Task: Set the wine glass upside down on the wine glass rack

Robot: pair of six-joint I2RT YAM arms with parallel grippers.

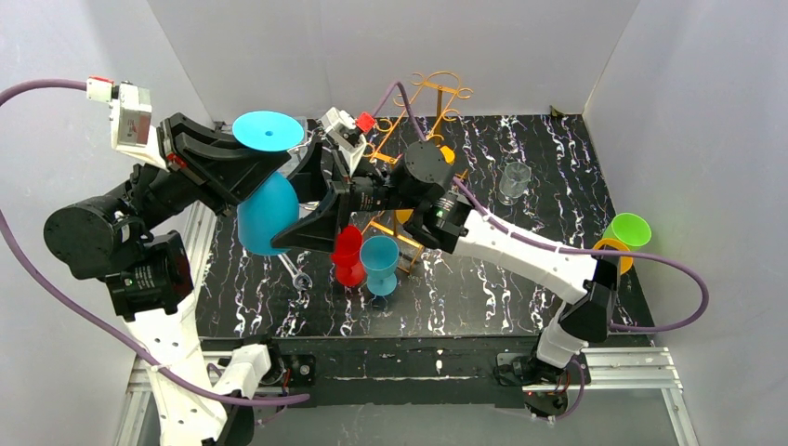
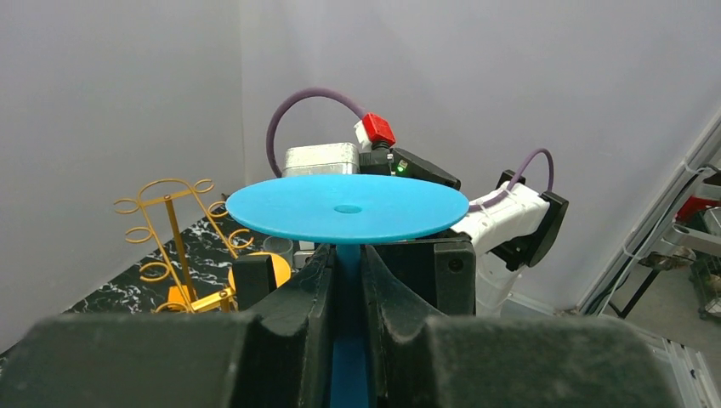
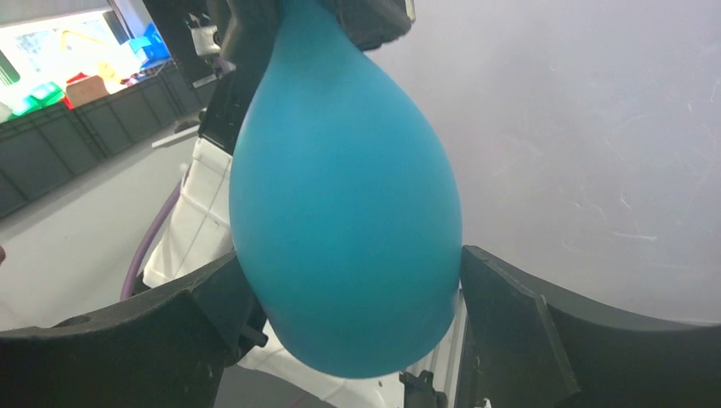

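Note:
A blue wine glass hangs upside down above the table's left side, its round foot (image 1: 269, 130) on top and its bowl (image 1: 267, 216) below. My left gripper (image 1: 276, 165) is shut on the stem (image 2: 349, 340) just under the foot (image 2: 347, 207). My right gripper (image 1: 305, 200) is open, with its fingers (image 3: 183, 319) on either side of the bowl (image 3: 344, 212), close to it. The gold wire wine glass rack (image 1: 437, 93) stands at the back centre, beyond the right arm. It also shows in the left wrist view (image 2: 170, 223).
A red glass (image 1: 348, 255) and a light-blue glass (image 1: 379, 262) stand at the table's middle. A clear glass (image 1: 512, 181) stands at the right. A green cup (image 1: 629, 229) and an orange one (image 1: 609, 249) sit at the right edge. White walls enclose the table.

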